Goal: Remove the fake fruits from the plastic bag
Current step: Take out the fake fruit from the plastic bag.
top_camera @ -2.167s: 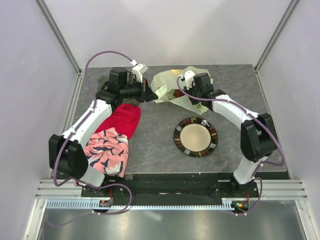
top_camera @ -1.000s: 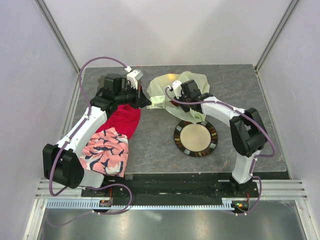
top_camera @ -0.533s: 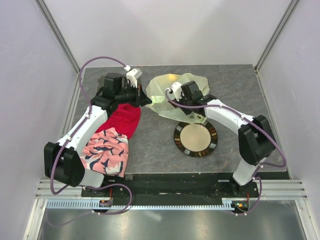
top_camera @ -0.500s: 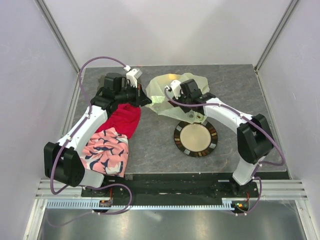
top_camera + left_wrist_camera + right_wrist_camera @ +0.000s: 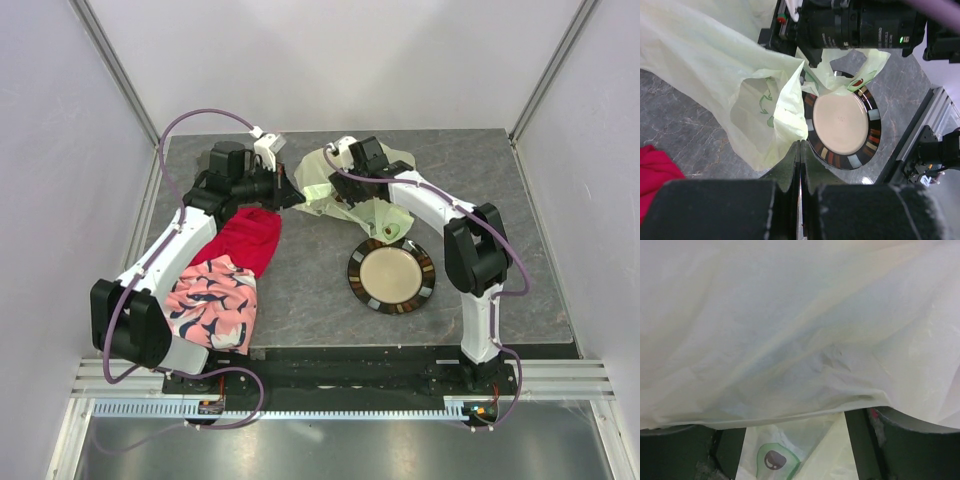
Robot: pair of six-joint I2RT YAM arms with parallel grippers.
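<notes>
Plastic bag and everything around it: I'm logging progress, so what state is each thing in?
plastic bag: crumpled, one edge pinched, a fold reaching the plate's far rim
left end effector: shut on the bag's edge
right end effector: fingers apart, bag film draped over it
plate: upright, nothing on it
fake fruits: none visible
red cloth: crumpled
patterned cloth: crumpled

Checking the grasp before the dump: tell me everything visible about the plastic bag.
The plastic bag is pale-green, translucent, crinkly film with avocado prints, bunched up beyond the plate. The left pincer is shut on one edge. Film drapes over the open right pincer. A handle end overlaps the plate's far rim. Its contents cannot be seen.
</notes>
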